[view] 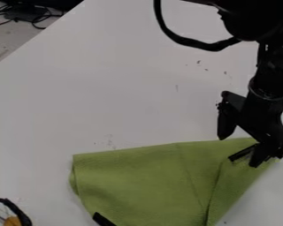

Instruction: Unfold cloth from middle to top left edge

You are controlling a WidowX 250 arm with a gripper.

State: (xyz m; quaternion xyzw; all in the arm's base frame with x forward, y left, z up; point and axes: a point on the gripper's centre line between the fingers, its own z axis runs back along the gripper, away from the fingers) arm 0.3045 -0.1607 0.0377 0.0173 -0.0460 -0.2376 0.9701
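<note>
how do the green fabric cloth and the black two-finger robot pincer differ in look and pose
The green fabric cloth is flat and creased; the black two-finger pincer is angular. The cloth lies on the white table, while the pincer hangs open by the cloth's upper right. Each is mostly one colour.

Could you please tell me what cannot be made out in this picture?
Near end of the green cloth: camera view, cut off by the bottom edge.
Layers inside its fold: camera view, hidden by the top layer.
Cloth patch at the right corner: camera view, partly hidden by the gripper.
Black piece over the cloth: camera view, cut off by the bottom edge.
Orange item: camera view, cut off by the bottom edge.
</note>
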